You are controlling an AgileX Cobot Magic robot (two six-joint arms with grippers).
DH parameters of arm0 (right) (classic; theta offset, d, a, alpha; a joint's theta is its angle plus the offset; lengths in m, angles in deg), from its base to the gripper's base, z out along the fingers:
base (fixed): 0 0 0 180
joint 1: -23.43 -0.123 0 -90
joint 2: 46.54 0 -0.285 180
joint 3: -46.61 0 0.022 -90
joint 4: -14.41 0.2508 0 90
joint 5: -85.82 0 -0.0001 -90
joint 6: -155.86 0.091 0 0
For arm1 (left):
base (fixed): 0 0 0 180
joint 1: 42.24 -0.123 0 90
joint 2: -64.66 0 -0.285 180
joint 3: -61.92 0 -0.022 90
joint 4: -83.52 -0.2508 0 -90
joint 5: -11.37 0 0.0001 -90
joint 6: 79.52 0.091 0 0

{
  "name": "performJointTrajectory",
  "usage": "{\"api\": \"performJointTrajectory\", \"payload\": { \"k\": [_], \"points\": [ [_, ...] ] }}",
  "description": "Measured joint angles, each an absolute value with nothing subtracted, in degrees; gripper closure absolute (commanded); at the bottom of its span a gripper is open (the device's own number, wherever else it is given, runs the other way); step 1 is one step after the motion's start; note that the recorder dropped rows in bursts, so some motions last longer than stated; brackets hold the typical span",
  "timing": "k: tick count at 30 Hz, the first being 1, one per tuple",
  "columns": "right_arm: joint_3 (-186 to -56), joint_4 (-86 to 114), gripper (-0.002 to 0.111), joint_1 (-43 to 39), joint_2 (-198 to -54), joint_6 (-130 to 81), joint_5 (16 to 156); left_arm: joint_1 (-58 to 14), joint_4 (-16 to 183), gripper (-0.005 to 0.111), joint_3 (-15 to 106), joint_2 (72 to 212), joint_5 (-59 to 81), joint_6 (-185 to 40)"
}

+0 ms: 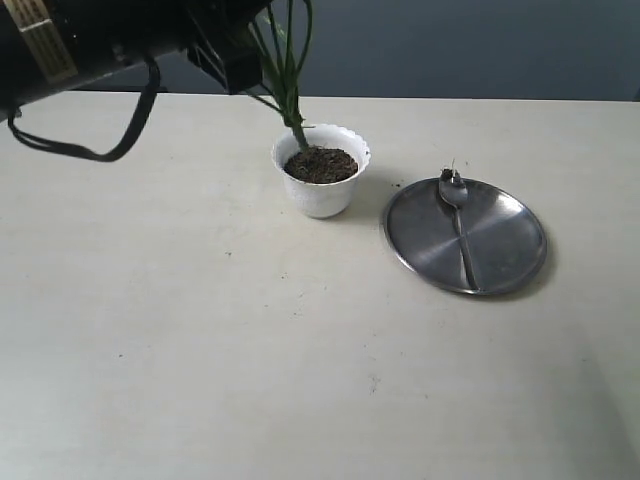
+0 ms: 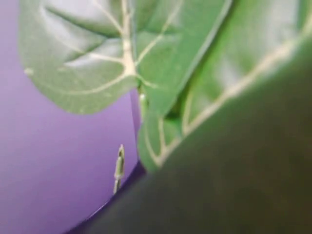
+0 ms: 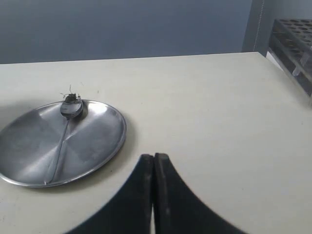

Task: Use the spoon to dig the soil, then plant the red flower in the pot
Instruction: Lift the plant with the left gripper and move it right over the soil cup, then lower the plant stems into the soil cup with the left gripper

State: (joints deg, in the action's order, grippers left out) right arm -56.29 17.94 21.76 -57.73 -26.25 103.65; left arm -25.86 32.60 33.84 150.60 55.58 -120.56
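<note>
The white pot (image 1: pixel 322 198) stands mid-table, filled with dark soil (image 1: pixel 320 165). Green stems of the red flower (image 1: pixel 288 100) rise upright from the soil. Its bloom is out of view, and big green leaves (image 2: pixel 107 53) fill the left wrist view. My left gripper (image 1: pixel 240 65) is up beside the stems, its jaws hidden. The spoon (image 1: pixel 458 215) lies on the steel plate (image 1: pixel 505 255), with soil crumbs at its bowl (image 3: pixel 71 108). Up in the air, my right gripper (image 3: pixel 154 157) is shut on nothing.
The left arm's black body and a looping cable (image 1: pixel 90 150) hang over the table's back left. A dark rack (image 3: pixel 292 44) stands beyond the table's right edge in the right wrist view.
</note>
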Motion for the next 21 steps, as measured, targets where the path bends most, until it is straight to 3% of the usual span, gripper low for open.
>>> {"api": "performJointTrajectory", "payload": {
  "k": [10,21],
  "points": [
    [-56.3,17.9,0.109,21.8,-57.7,-26.2,103.7,-35.9,14.3,0.106,46.2,166.6,77.5,-127.5],
    [-56.3,17.9,0.109,21.8,-57.7,-26.2,103.7,-36.5,6.4,0.106,56.8,173.6,80.4,-135.4]
  ]
}}
